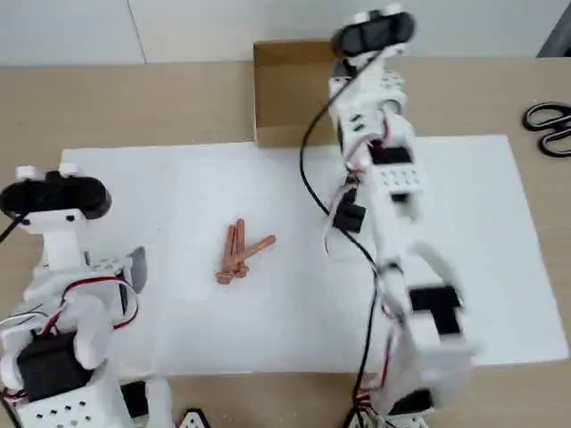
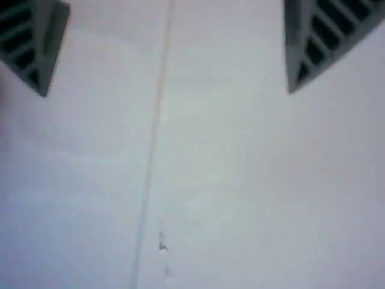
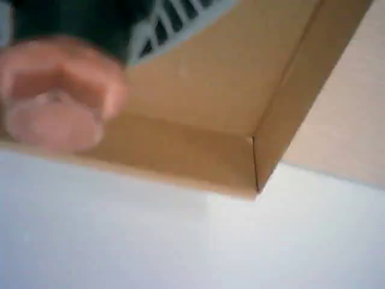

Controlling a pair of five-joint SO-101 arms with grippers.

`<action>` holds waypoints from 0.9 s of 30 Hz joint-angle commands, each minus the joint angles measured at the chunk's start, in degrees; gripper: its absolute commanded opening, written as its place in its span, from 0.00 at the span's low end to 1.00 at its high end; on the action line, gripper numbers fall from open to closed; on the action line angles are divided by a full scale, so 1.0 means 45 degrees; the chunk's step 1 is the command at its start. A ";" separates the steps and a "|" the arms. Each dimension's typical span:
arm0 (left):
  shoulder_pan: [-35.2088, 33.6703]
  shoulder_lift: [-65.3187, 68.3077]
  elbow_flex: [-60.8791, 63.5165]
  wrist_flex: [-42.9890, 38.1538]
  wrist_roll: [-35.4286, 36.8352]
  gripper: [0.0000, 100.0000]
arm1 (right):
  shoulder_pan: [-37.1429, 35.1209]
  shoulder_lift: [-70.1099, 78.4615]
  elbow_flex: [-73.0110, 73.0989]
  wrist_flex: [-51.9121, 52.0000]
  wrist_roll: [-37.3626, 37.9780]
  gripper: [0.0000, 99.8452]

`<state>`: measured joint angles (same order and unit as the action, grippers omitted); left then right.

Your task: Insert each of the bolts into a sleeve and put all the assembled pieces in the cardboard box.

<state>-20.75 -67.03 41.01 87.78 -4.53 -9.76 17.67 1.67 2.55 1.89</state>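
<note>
Starting on the left: left fingers [image 2: 30, 42] wide apart, hanging low over the white sheet [image 2: 240, 198], nothing between them. Between the two sets of fingers, well apart from both, three copper bolts [image 1: 239, 254] lying in a small bunch on the sheet, with or without sleeves, cannot tell. More to the right, right fingers [image 3: 174, 24] up at the cardboard box [image 3: 180, 156], looking clamped on a blurry copper piece [image 3: 54, 99] just beside the box's wall. Likely step in hand: dropping this piece into the box. Next move: push the fingers on past the wall, then spread them, for a drop inside and not onto the sheet. Past the right fingers, scissors [image 1: 549, 125] on the tabletop [image 1: 107, 98].
</note>
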 commanded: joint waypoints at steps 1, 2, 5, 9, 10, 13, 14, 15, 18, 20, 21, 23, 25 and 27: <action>0.0020 -0.0117 -0.0596 0.0098 -0.0117 0.24 | -0.0225 0.2295 -0.3321 -0.0576 -0.0117 0.00; 0.0020 -0.0117 -0.0596 0.0078 -0.0117 0.24 | -0.0322 0.2882 -0.3927 -0.0576 -0.0117 0.00; 0.0020 -0.0117 -0.0576 0.0098 -0.0078 0.24 | -0.0596 0.4288 -0.5294 -0.0557 -0.0098 0.00; 0.0020 -0.0117 -0.0557 0.0254 -0.0039 0.24 | -0.0830 0.5714 -0.6545 -0.0518 -0.0078 0.00; 0.0020 -0.0117 -0.0557 0.0274 -0.0039 0.24 | -0.0850 0.6007 -0.6720 -0.0498 -0.0078 0.00; 0.0020 -0.0117 -0.0557 0.0274 -0.0039 0.24 | -0.0850 0.6730 -0.7072 -0.0498 -0.0078 0.00; 0.0020 -0.0117 -0.0557 0.0274 -0.0039 0.24 | -0.0811 0.6926 -0.7150 -0.0498 -0.0078 0.00; 0.0020 -0.0117 -0.0557 0.0274 -0.0039 0.24 | -0.0791 0.7062 -0.7189 -0.0537 -0.0078 0.00; 0.0059 -0.0117 -0.0557 0.0274 -0.0039 0.24 | -0.0752 0.7336 -0.7228 -0.0537 -0.0098 0.03; 0.0059 -0.0117 -0.0557 0.0254 -0.0039 0.24 | -0.0752 0.7375 -0.7228 -0.0498 -0.0098 0.08; 0.0059 -0.0117 -0.0557 0.0254 -0.0039 0.24 | -0.0772 0.7394 -0.7228 -0.0479 -0.0117 0.11; 0.0059 -0.0117 -0.0557 0.0274 -0.0039 0.24 | -0.0791 0.7394 -0.7228 -0.0479 -0.0098 0.15; 0.0059 -0.0117 -0.0557 0.0274 -0.0039 0.24 | -0.0811 0.7336 -0.7228 -0.0479 -0.0078 0.16; 0.0059 -0.0117 -0.0557 0.0274 -0.0020 0.24 | -0.0811 0.7316 -0.7248 -0.0537 -0.0078 0.16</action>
<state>-20.75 -67.03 41.01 89.01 -4.70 -13.45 52.13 -26.90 1.58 1.89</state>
